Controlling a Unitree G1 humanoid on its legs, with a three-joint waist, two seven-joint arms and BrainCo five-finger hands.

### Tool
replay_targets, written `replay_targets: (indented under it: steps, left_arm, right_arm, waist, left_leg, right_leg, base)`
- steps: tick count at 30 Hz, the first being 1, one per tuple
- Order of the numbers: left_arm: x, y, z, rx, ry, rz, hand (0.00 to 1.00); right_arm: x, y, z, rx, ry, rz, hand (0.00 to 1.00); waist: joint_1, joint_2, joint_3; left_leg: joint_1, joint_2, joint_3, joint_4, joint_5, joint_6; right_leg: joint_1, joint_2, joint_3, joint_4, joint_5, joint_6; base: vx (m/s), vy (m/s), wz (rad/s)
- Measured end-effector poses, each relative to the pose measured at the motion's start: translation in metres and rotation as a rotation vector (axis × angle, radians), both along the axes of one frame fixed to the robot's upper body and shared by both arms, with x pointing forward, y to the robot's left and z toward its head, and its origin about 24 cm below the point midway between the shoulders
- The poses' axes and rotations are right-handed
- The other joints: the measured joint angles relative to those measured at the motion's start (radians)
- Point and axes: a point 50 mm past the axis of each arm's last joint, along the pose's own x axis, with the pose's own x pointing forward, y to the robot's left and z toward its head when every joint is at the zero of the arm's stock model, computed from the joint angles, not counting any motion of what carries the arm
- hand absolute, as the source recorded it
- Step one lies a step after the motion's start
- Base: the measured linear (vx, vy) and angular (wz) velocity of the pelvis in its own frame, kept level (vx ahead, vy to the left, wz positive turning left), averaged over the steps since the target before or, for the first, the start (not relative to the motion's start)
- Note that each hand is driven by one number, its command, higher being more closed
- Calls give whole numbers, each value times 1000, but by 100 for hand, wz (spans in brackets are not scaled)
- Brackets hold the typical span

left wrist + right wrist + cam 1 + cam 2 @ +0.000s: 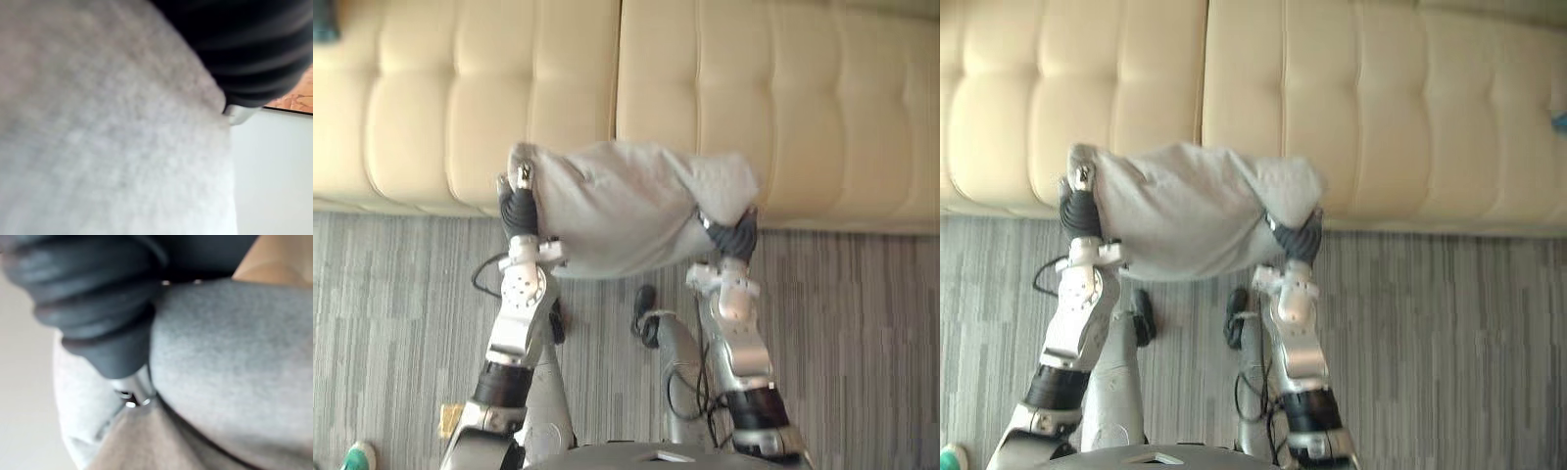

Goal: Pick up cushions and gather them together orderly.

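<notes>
Hold grey cushion (626,211) level between left hand (517,208) and right hand (736,235), both gripping it, and lower squarely onto sofa (803,98).

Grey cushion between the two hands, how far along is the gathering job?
Done: the grey cushion is picked up, clear of the striped floor. In hand: it is held between the left hand at one end and the right hand at the other, in front of the cream sofa. Left: setting it down neatly with the other cushions.
</notes>
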Motion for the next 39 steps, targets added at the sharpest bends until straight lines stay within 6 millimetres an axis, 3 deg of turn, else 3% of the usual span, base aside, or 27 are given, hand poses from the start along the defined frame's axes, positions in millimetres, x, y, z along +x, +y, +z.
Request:
replay_targets:
  steps: [4, 8, 13, 18, 20, 22, 23, 24, 26, 27, 28, 29, 30, 33, 35, 36, 38, 39]
  left_arm:
    - [-31, 7, -33, 12, 120, -20, 100]
    - [-41, 9, -42, 17, 152, -33, 100]
    - [-44, 10, -50, 20, 183, -40, 100]
    - [-47, 12, -65, 25, 252, -32, 100]
    - [-50, 13, -73, 28, 289, -34, 100]
    - [-51, 14, -75, 39, 300, -32, 100]
    - [-51, 17, -76, 56, 305, -32, 100]
    - [-51, 20, -76, 69, 306, -28, 100]
    - [-51, 23, -76, 86, 305, -25, 100]
    - [-51, 26, -78, 106, 314, -26, 100]
    - [-51, 29, -77, 129, 310, -26, 100]
    - [-51, 21, -81, 96, 325, -35, 100]
    - [-52, 9, -85, 56, 336, -62, 100]
    - [-57, 7, -91, 46, 366, -75, 100]
    - [-58, 6, -90, 28, 359, -81, 100]
    - [-59, 4, -90, 4, 361, -86, 100]
    - [-59, 2, -89, -21, 354, -101, 100]
    - [-59, 0, -88, -27, 347, -108, 100]
  right_arm:
    - [-30, -1, -32, 16, 132, 69, 100]
    - [-31, -2, -33, 7, 135, 77, 100]
    - [-27, -4, -31, -36, 124, 92, 100]
    - [-22, -2, -43, -40, 175, 108, 100]
    - [-23, -1, -51, -66, 212, 115, 100]
    - [-24, 0, -51, -83, 214, 120, 100]
    - [-24, 1, -52, -83, 216, 126, 100]
    - [-24, 4, -51, -81, 214, 135, 100]
    - [-22, 4, -50, -81, 208, 137, 100]
    - [-22, 5, -54, -77, 223, 137, 100]
    - [-23, 7, -57, -63, 238, 139, 100]
    - [-22, 2, -52, -93, 218, 142, 100]
    - [-25, -8, -54, -125, 228, 132, 100]
    - [-39, -12, -64, -121, 285, 139, 100]
    - [-41, -13, -56, -121, 256, 139, 100]
    - [-41, -15, -47, -139, 219, 140, 100]
    - [-41, -19, -34, -173, 167, 144, 100]
    - [-42, -22, -28, -185, 142, 140, 100]
  waist:
    - [2, -11, -102]
    - [10, -17, -176]
    - [8, -21, -217]
    - [7, -21, -217]
    - [5, -14, -196]
    - [-5, -27, -170]
    - [-8, -25, -153]
    - [-1, -34, -152]
    - [2, -37, -150]
    - [-14, -65, -151]
    - [-47, -139, -158]
    - [-50, -70, -144]
    - [-51, 25, -137]
    - [-54, 53, -150]
    - [-56, 55, -157]
    - [-59, 55, -162]
    - [-55, 55, -164]
    - [-48, 56, -167]
  left_leg:
    - [207, -8, 29, -94, -20, -8]
    - [321, -15, 58, -167, -23, -11]
    - [401, -35, 66, -214, -21, -11]
    - [433, -58, 52, -213, -38, 0]
    - [448, -54, 48, -187, -84, 10]
    - [459, -72, 32, -178, -93, 23]
    - [465, -79, 22, -183, -89, 41]
    - [458, -81, 21, -192, -85, 48]
    - [436, -90, 5, -226, -79, 57]
    - [455, -137, -25, -328, -71, 65]
    - [447, -262, -60, -218, -85, 60]
    - [472, -254, -95, -130, -130, 45]
    - [560, -205, -103, -220, -234, 48]
    - [591, -148, -135, -255, -209, 8]
    - [526, -99, -143, -105, -190, -24]
    - [490, -83, -137, -1, -144, -28]
    - [435, -67, -104, 149, -32, -20]
    - [392, -37, -49, 249, -33, -12]
  right_leg:
    - [219, 16, 0, -144, 14, 20]
    - [341, 34, 22, -273, 56, 30]
    - [447, 50, 50, -410, 126, 34]
    - [443, 33, 85, -373, 139, 32]
    - [386, 26, 106, -199, 124, 18]
    - [326, -4, 109, -50, 127, 14]
    - [293, -15, 108, -8, 100, -12]
    - [282, -12, 106, -45, 47, -2]
    - [266, 10, 105, -164, 32, 12]
    - [266, 9, 125, -278, 41, 28]
    - [260, -55, 145, -316, 63, 56]
    - [247, -33, 157, -260, 65, 53]
    - [210, 29, 142, -161, 74, 35]
    - [228, 64, 78, -149, 3, -1]
    - [250, 89, 34, -130, -20, -39]
    - [283, 94, 21, -141, -36, -47]
    - [338, 90, 24, -180, -37, -50]
    - [393, 84, 35, -225, -38, -50]
  base:
    - [208, 45, -4]
    - [124, 31, -13]
    - [104, 35, -12]
    - [1, 59, -20]
    - [-124, 125, -8]
    - [-146, 97, 19]
    - [-63, 17, 21]
    - [-53, -45, 19]
    - [-13, -108, 24]
    - [75, -76, 73]
    - [84, -102, 77]
    - [104, -27, 45]
    - [75, -79, 9]
    - [286, -163, 28]
    - [454, -228, 26]
    - [479, -198, 14]
    - [340, -76, 1]
    - [290, 19, -3]
